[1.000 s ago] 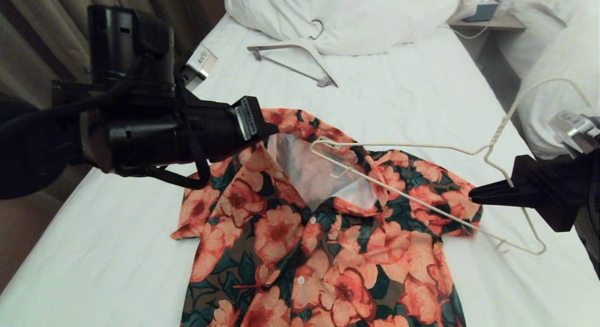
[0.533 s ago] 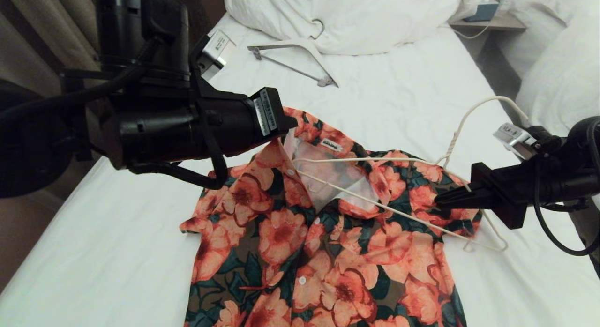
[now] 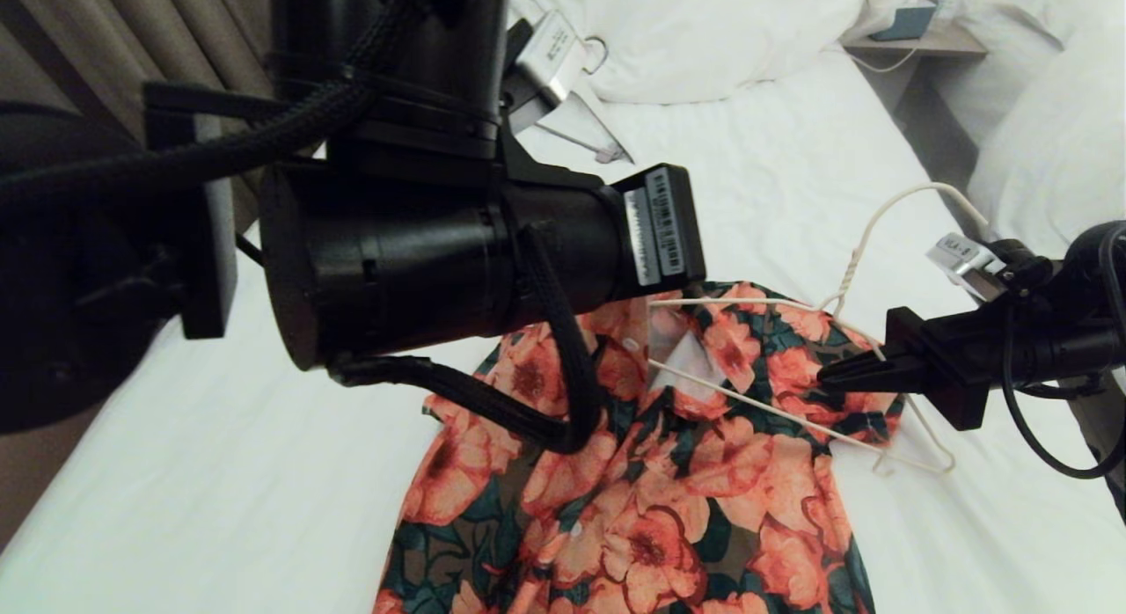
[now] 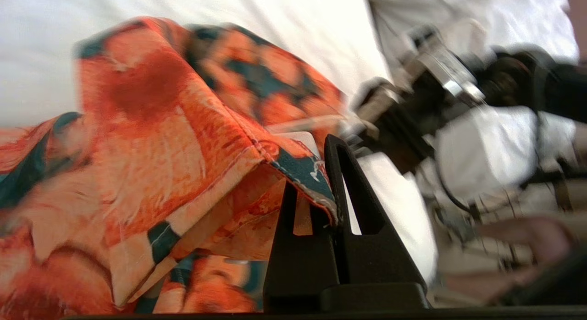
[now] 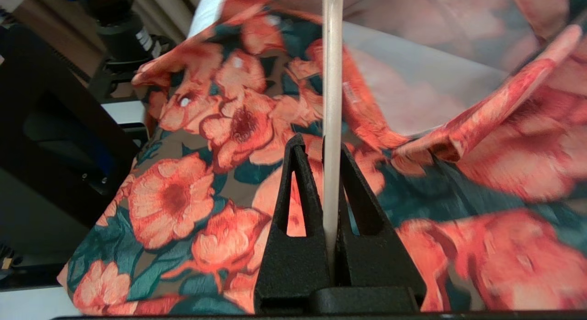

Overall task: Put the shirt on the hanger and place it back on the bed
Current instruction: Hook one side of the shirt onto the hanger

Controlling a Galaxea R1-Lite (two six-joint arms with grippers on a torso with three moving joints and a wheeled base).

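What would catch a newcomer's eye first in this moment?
The flowered shirt on the white bed, one edge pinched and lifted by the left end effector. From the right, the right end effector grips the thin hanger, whose far end is in the shirt's open neck.

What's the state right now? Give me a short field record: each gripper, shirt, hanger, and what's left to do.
left gripper: shut on the shirt's front edge near the collar, lifting it off the bed
right gripper: shut on the hanger rod, at the shirt's right shoulder
shirt: floral, collar end raised, lower part lying on the bed
hanger: thin cream rod, one end reaching into the opened neck, the other end and hook outside
spare hanger: near the duvet, untouched
remaining: hanger not yet fully inside the shirt
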